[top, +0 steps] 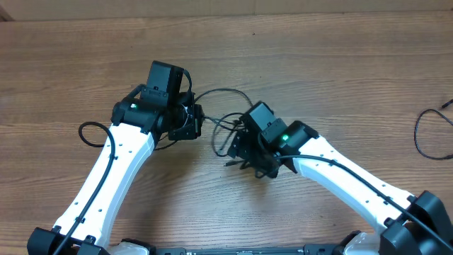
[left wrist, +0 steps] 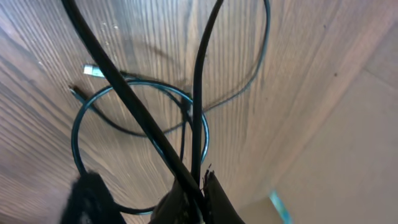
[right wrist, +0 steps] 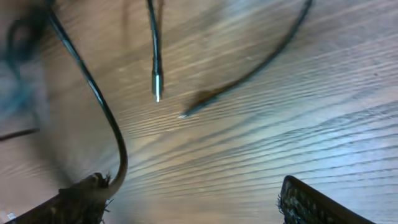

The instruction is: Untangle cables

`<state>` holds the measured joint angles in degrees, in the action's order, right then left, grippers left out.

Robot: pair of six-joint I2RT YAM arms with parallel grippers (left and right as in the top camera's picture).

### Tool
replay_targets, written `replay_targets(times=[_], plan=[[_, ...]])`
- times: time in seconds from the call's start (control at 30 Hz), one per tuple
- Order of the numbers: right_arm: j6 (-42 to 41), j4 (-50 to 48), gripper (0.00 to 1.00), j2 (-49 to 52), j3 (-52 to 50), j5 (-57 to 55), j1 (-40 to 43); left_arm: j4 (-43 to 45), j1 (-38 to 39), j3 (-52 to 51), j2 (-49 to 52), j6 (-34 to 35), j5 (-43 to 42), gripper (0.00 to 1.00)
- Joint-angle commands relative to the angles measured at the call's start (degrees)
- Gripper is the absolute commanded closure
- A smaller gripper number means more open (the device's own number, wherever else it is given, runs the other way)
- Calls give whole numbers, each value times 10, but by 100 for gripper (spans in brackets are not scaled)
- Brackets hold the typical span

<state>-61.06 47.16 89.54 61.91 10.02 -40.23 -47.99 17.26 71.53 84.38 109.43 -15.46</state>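
Observation:
The cables are thin black cords looping on the wooden table between my two grippers. My left gripper is shut on two strands; in the left wrist view they rise out of the closed jaws and cross above a round loop lying on the wood. A small plug lies beside that loop. My right gripper hangs just right of the tangle, open, with nothing between its fingers. One strand curves down against its left finger. A metal-tipped plug and another cord end lie ahead of it.
Another thin black cable lies alone near the table's right edge. A black wire loop sticks out beside the left arm. The white arms reach in from the bottom corners.

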Motion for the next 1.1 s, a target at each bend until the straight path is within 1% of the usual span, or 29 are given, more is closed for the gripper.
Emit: replay_targets(times=[0.0, 0.03, 0.13, 0.2, 0.23, 0.33, 0.37, 0.43, 0.47, 0.5, 0.6, 0.63, 0.73, 0.77, 0.8, 0.93, 1.07], plan=[[-4, -28, 13, 2, -31, -24, -2, 6, 3, 7, -6, 16, -29, 96], [-4, -34, 11, 2, -35, -39, -1, 6, 3, 7, -6, 14, -37, 96], [-4, -42, 9, 2, -35, -90, 8, 3, 3, 7, -6, -9, -52, 96], [-4, -56, 10, 2, -35, -99, 15, 2, 3, 7, -6, -33, -63, 96], [-4, -66, 12, 2, -35, -100, 20, 2, 3, 7, -6, -47, -73, 96], [15, -99, 44, 2, -35, -100, 28, 2, 3, 7, -6, -71, -101, 96], [31, -111, 51, 2, -35, -100, 30, 1, 3, 7, -6, -75, -101, 96], [73, -126, 73, 2, -35, -100, 33, -2, 3, 7, -6, -87, -94, 96], [103, -132, 89, 2, -35, -100, 35, -5, 3, 7, -6, -94, -87, 96], [125, -133, 96, 2, -34, -99, 37, -8, 3, 7, -6, -96, -80, 96], [196, -118, 96, -3, -27, -87, 44, -16, 3, 7, -6, -96, -37, 95], [232, -97, 96, -16, -20, -76, 48, -16, 3, 7, -5, -96, 1, 96], [285, -60, 96, -56, -2, -74, 51, -18, 4, 5, -3, -96, 72, 95], [288, -46, 96, -94, 9, -74, 59, -27, 4, 5, 2, -96, 103, 95], [288, -43, 96, -117, 14, -74, 65, -30, 4, 5, 5, -97, 113, 95], [324, -50, 96, -219, 17, -74, 101, -42, 3, 5, 21, -114, 151, 94], [355, -37, 96, -307, 17, -90, 165, -46, -2, 5, 26, -126, 178, 94]])
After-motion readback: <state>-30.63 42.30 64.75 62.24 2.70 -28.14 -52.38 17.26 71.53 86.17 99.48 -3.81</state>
